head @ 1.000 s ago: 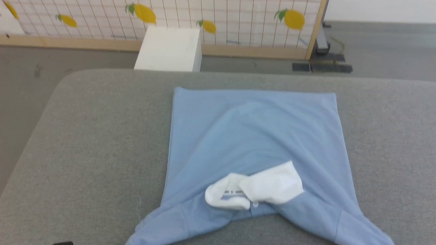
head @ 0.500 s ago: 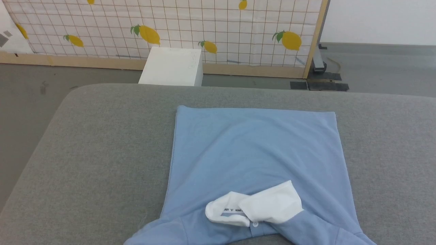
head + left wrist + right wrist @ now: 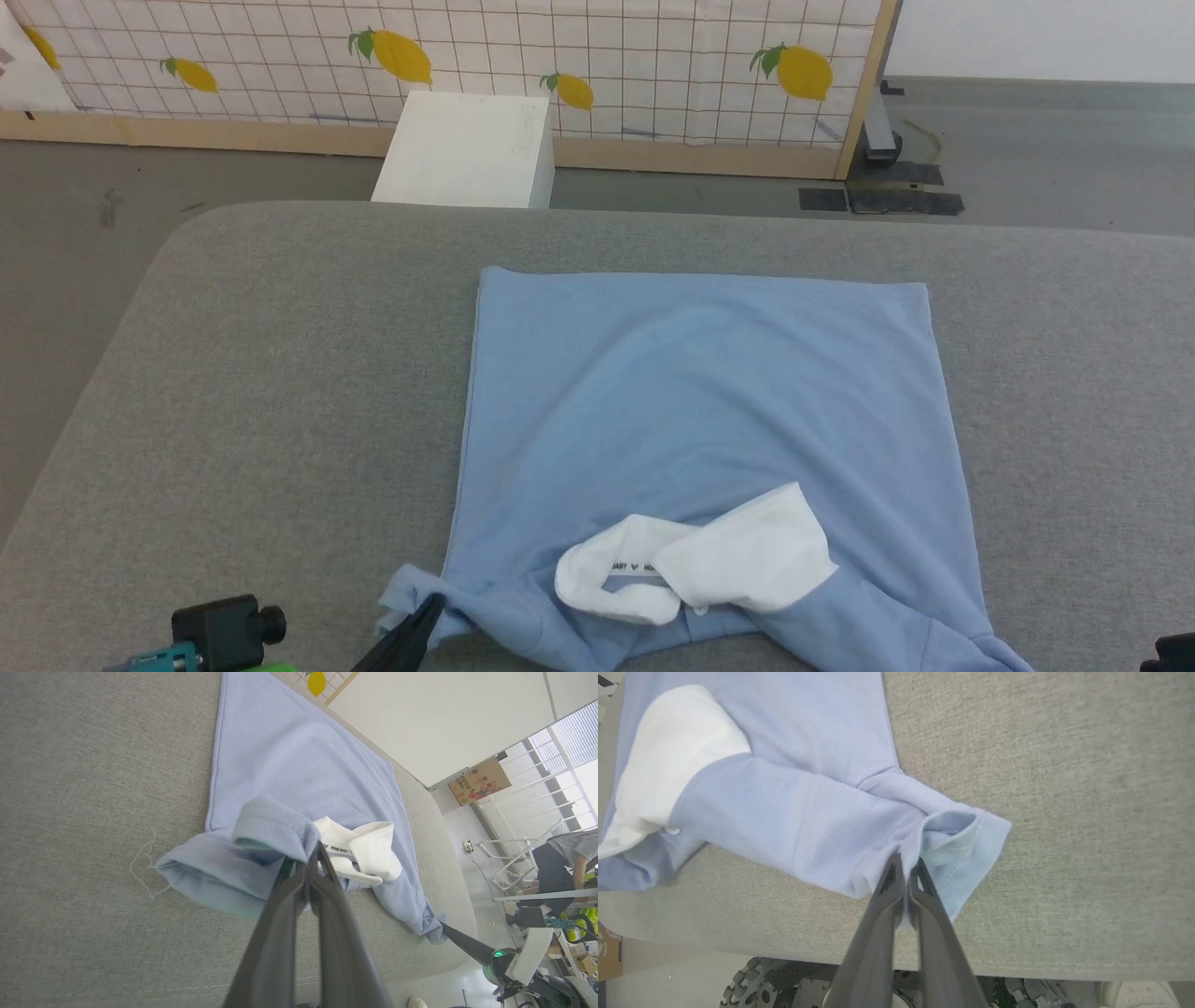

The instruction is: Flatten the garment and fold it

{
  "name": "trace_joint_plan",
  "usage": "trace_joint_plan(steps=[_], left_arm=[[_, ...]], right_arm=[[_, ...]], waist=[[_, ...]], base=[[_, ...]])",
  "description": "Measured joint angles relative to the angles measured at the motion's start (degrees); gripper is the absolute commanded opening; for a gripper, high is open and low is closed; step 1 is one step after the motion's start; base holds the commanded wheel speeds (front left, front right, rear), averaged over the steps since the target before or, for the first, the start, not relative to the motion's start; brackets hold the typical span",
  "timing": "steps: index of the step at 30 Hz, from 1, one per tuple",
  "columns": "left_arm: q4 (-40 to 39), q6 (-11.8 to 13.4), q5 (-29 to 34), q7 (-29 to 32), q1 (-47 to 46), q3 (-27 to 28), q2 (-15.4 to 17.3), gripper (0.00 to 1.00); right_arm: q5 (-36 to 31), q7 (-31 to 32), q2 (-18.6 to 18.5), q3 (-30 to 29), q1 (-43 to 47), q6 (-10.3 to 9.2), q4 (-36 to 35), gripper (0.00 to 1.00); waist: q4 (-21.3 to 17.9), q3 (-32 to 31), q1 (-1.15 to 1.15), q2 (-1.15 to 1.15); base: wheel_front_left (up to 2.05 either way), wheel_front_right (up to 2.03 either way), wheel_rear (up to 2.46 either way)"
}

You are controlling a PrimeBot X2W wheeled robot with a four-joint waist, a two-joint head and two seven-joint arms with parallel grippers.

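Lying flat on grey woven upholstery (image 3: 280, 373): garment (image 3: 700, 392), pale blue piqué knit, white collar lining.
Slim dark fingers of left gripper (image 3: 312, 851) and right gripper (image 3: 906, 864) each pinched shut on a bunched near corner.

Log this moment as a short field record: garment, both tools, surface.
garment: light blue polo shirt, spread on the grey padded surface, hem at the far side
collar: white lining turned out, at the near side
left tool: shut on the garment's sleeve end
right tool: shut on the garment's other sleeve end
fold: not yet made
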Motion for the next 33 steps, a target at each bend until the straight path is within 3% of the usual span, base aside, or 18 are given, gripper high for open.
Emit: trace_joint_plan(steps=[4, 8, 12, 15, 24, 26, 33], left_arm=[[-0.6, 0.0, 1.6, -0.1, -0.6, -0.4, -0.1, 0.00], [-1.5, 0.0, 2.9, -0.7, -1.0, -0.8, -0.1, 0.00], [-2.8, -0.1, 4.5, -1.2, -2.1, -1.5, -0.4, 0.00], [-3.3, -0.7, 5.3, -1.4, -4.0, -2.3, -0.8, 0.00], [-3.4, -2.3, 8.5, -1.5, -10.8, -4.7, -2.5, 0.00], [-4.5, -2.8, 10.1, -1.1, -13.8, -6.2, -3.3, 0.00], [-5.4, -3.8, 12.4, -1.1, -17.3, -8.1, -4.5, 0.00]], right_arm=[[0.2, 0.6, -1.9, 0.1, -0.2, 0.00, -1.5, 1.00], [0.7, 1.3, -4.9, -3.0, -1.3, 0.00, -9.1, 1.00], [0.4, 0.1, -8.5, -6.5, -7.9, 0.00, -15.4, 1.00], [-1.6, -0.1, -11.7, -5.8, -15.2, 0.00, -16.3, 1.00], [-8.0, 1.8, -15.0, 1.9, -39.6, 0.00, -3.2, 1.00], [-11.6, 5.3, -16.1, 3.7, -50.2, 0.00, 6.5, 1.00], [-16.3, 10.5, -15.7, 1.7, -60.6, 0.00, 16.1, 1.00]], waist=[[-0.1, 0.3, 0.00, 0.00], [-0.2, 1.3, 0.00, 0.00], [-0.3, 3.1, 0.00, 0.00], [-0.3, 5.2, 0.00, 0.00], [0.9, 12.9, 0.01, 0.00], [2.4, 17.6, 0.01, 0.00], [5.0, 23.9, 0.01, 0.00]], base=[[0.00, 0.00, 0.00], [0.00, 0.00, 0.00], [0.00, 0.00, 0.00], [0.00, 0.00, 0.00], [0.00, 0.00, 0.00], [0.00, 0.00, 0.00], [0.00, 0.00, 0.00]])
